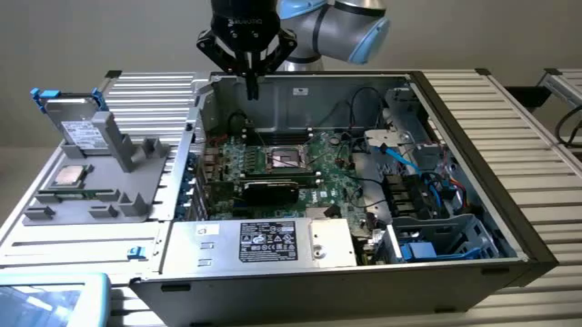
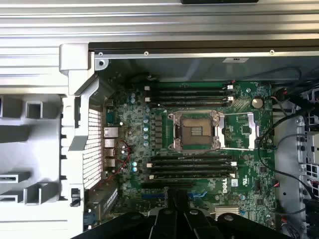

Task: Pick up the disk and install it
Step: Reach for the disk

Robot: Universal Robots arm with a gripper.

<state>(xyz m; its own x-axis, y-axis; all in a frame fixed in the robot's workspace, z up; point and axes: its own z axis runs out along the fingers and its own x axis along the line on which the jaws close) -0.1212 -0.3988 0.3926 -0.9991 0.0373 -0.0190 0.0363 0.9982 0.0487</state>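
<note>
Above the open computer case [image 1: 509, 221], gripper [image 1: 252, 90] closed and empty.
Exterior view: the disk [image 1: 78, 126] stands in a grey holder [image 1: 136, 153], well apart from the fingers [image 1: 252, 83], toward the exterior view's left. Wrist view: those fingers hang over the motherboard [image 2: 249, 164], CPU socket [image 2: 194, 132] just beyond.

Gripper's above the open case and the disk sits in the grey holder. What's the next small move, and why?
Probably swing the gripper toward the exterior view's left, to above the disk. Its fingers are shut and hold nothing, it hangs over the motherboard, and the disk stands untouched in the grey holder.
</note>
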